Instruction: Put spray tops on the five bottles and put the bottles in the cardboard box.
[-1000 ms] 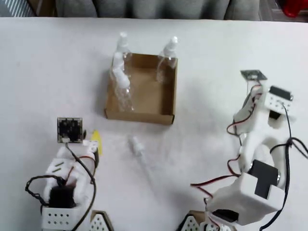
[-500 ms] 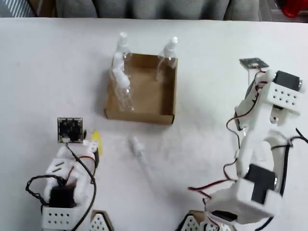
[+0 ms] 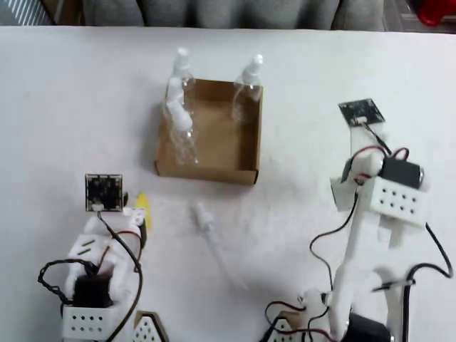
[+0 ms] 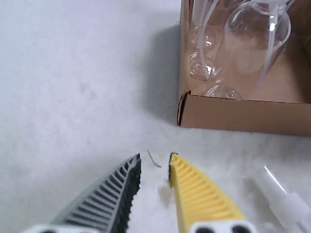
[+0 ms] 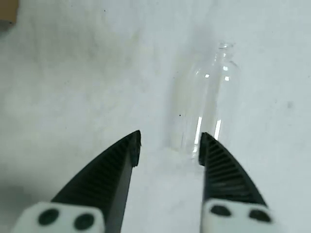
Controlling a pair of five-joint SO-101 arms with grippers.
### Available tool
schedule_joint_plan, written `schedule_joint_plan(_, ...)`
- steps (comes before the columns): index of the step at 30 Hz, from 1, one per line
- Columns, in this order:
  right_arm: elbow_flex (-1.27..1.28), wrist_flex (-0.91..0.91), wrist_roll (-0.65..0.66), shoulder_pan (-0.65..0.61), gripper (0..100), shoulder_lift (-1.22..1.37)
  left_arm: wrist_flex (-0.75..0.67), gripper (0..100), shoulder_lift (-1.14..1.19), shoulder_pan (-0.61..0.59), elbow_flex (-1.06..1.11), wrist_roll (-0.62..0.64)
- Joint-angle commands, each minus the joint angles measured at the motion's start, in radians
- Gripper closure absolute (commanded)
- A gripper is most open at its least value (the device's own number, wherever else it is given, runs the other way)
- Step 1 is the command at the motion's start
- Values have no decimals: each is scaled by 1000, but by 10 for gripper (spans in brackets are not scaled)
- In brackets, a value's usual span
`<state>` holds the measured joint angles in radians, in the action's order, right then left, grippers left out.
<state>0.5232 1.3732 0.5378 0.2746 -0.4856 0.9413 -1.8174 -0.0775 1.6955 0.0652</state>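
At the table's left, my left gripper (image 4: 155,162) rests low on the table (image 3: 71,107), its grey and yellow fingers parted by a narrow gap and gripping nothing, apparently parked near the work. Ahead of it, capped bottles (image 3: 182,135) stand against the walls of the box (image 3: 206,171), leaving its middle free for one more. A loose spray top (image 3: 201,216) lies on the table in front of the box, likely the last cap. At right, my right gripper (image 5: 169,141) hangs spread wide and empty, its tips just short of an uncapped bottle (image 5: 206,111), not yet lined up, I judge, to take it.
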Motion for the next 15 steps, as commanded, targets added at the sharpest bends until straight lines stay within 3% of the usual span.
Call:
schedule_joint_plan(1, 23, -124, 51, 68, 801, -58, 0, 891, -7, -2, -2, 3)
schedule_joint_plan(8, 9, -289, 8, 108, 799, 159, -14, 890, -7, -5, -2, 3)
schedule_joint_plan(15, -115, -269, 8, 139, 757, 338, -14, 890, -7, -7, -2, 3)
